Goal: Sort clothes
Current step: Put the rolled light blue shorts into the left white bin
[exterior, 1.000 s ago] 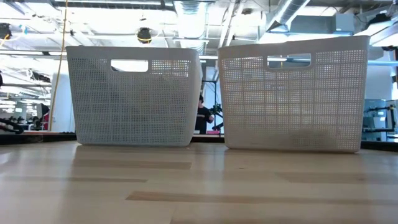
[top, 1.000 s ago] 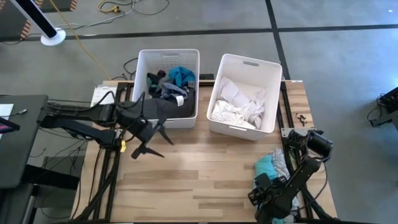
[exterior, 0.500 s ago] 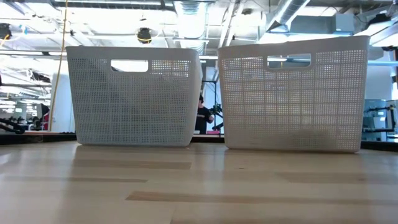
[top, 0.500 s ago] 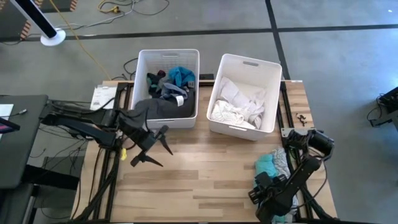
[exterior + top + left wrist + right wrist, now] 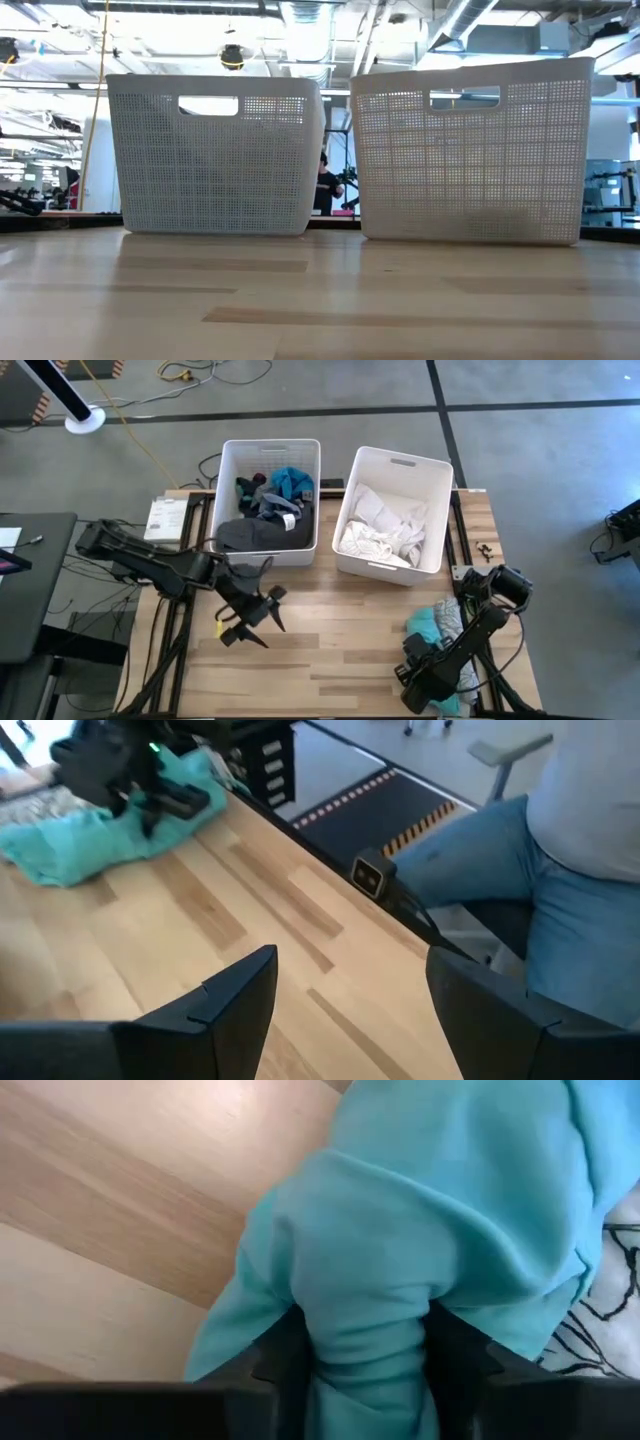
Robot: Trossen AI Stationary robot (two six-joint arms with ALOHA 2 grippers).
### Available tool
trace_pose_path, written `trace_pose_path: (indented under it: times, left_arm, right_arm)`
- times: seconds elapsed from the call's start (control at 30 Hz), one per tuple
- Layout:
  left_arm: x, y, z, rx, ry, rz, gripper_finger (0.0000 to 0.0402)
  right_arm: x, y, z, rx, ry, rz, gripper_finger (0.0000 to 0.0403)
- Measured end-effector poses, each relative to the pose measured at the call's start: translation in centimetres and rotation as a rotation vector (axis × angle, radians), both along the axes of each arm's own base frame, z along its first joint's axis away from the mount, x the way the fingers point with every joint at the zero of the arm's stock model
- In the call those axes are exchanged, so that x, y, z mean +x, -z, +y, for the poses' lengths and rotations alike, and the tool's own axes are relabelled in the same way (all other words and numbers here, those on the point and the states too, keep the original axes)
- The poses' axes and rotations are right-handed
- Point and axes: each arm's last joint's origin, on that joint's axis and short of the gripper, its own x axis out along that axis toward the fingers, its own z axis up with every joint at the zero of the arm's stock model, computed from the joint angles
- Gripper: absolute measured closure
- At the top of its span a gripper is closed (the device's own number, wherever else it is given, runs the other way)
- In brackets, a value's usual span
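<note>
A teal garment (image 5: 428, 624) lies bunched at the table's near right, partly on a white garment with a dark pattern (image 5: 612, 1270). My right gripper (image 5: 418, 652) points down on the teal one and is closing on it. The left bin (image 5: 232, 452) holds dark and blue clothes (image 5: 275, 495), and a dark grey piece (image 5: 255, 536) lies at its near wall. White clothes (image 5: 385, 525) fill the right bin (image 5: 443, 470). Above the bare wood in front of the left bin, my left gripper (image 5: 255, 628) hangs open and holds nothing. My right gripper has a raised fold of the teal garment (image 5: 365, 1295) between its two fingers (image 5: 285, 1355), coming from above and pointing steeply down. The cloth bulges up between them in several layers. The rest of the garment lies slack on the table.
The two white bins stand side by side at the table's far edge (image 5: 210, 150) (image 5: 470, 150). Bare wood (image 5: 330, 630) lies between the arms. A person in jeans (image 5: 560, 900) sits beyond the table's edge near a small black camera (image 5: 368, 875).
My left gripper has moved away from the left bin toward the table's near edge, sinking lower, still open and holding nothing. My right gripper has sunk a little onto the teal garment.
</note>
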Motion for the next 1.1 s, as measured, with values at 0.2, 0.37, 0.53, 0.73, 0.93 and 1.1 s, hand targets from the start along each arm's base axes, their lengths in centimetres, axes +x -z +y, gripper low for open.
trace_pose_path:
  times: [0.2,0.37,0.53,0.73,0.93,1.1]
  left_arm:
    - [0.9,1.5,-1.0,0.019,0.03,0.055,0.0152]
    - [1.4,2.4,-1.9,0.034,0.058,0.084,0.0152]
    - [1.3,2.4,-2.2,0.036,0.07,0.08,0.0152]
    - [1.2,2.4,-2.6,0.039,0.068,0.081,0.0152]
    - [1.0,2.4,-3.1,0.06,0.063,0.071,0.0152]
    - [1.1,2.3,-3.3,0.085,0.043,0.039,0.0152]
  right_arm:
    - [0.2,0.0,-0.2,-0.02,-0.011,-0.027,0.0295]
    - [0.5,-0.1,-0.1,-0.054,-0.03,-0.082,0.0323]
    - [1.3,-0.6,0.2,-0.087,-0.064,-0.181,0.034]
    - [2.5,-1.0,0.3,-0.099,-0.104,-0.278,0.0349]
    - [4.2,-1.5,0.7,-0.11,-0.171,-0.42,0.0361]
    - [5.8,-2.5,0.8,-0.139,-0.245,-0.5,0.0373]
